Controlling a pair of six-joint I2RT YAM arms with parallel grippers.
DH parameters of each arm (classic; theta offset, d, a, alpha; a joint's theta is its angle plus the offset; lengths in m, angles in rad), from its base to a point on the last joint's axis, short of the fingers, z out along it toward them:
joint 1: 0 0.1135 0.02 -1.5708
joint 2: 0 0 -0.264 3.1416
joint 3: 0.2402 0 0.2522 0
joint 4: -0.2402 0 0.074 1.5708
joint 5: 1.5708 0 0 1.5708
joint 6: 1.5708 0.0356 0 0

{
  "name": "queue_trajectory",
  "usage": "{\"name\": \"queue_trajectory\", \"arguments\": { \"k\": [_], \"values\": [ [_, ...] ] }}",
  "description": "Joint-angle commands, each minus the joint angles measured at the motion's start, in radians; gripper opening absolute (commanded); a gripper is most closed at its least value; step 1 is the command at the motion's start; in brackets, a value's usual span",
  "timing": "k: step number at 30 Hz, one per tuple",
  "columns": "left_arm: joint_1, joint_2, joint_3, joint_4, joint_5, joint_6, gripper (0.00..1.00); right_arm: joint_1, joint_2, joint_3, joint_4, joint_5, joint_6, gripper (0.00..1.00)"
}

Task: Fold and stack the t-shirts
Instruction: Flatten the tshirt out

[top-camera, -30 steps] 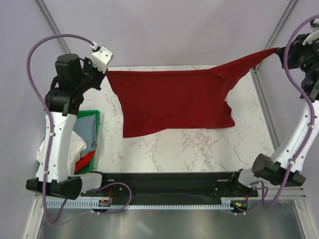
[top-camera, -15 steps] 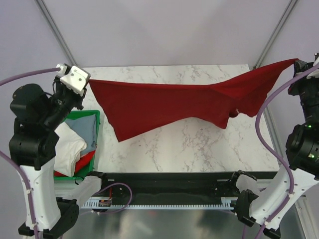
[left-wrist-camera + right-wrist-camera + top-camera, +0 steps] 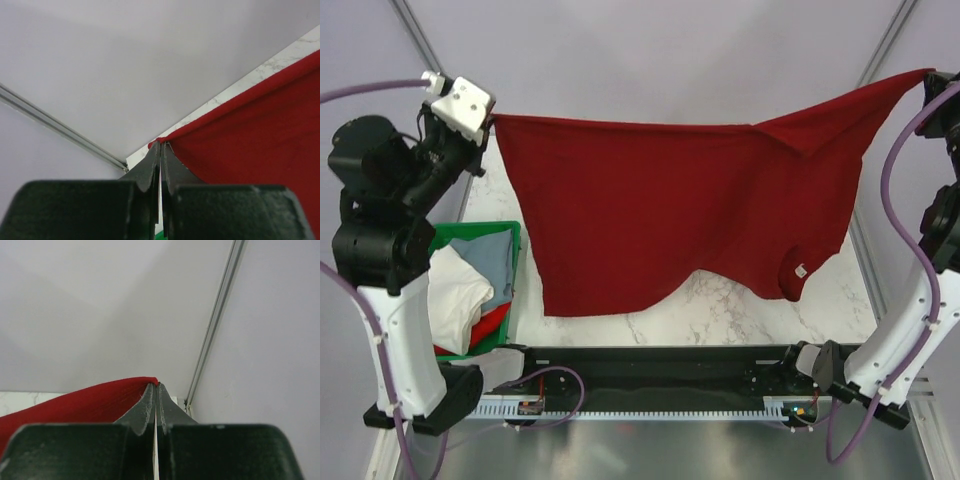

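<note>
Between left pincer (image 3: 161, 146) and right pincer (image 3: 156, 385): dark red t-shirt (image 3: 660, 210) spread | both clamp its corners

Overhead and close wrist cameras share the red t-shirt (image 3: 650, 220).

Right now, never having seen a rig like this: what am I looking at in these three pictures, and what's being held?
The left arm and right arm are robot arms bolted at the near edge of a marble table. The wide picture comes from a fixed camera above and behind them. The other two come from a camera on each wrist, looking along its own fingers. The left gripper and right gripper are each shut on one end of a dark red t-shirt, spread between them and hanging over the table. At the left, a green bin holds white, grey and red shirts.
</note>
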Motion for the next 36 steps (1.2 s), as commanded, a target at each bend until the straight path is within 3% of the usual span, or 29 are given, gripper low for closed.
{"name": "queue_trajectory", "arguments": {
  "k": [1,10,25,36],
  "values": [
    [0.008,0.099,0.093,0.081,-0.017,-0.025,0.02,-0.006,0.074,0.067,0.119,0.055,0.055,0.00],
    [0.007,0.225,0.242,0.141,-0.005,-0.002,0.02,-0.006,0.134,0.123,0.189,0.071,0.055,0.00],
    [0.008,0.032,0.235,0.219,-0.015,0.024,0.02,-0.004,-0.081,0.104,0.212,0.183,-0.015,0.00],
    [0.008,0.034,0.235,0.375,-0.066,0.106,0.02,-0.001,0.018,0.261,0.365,0.234,0.008,0.00]
  ]
}}
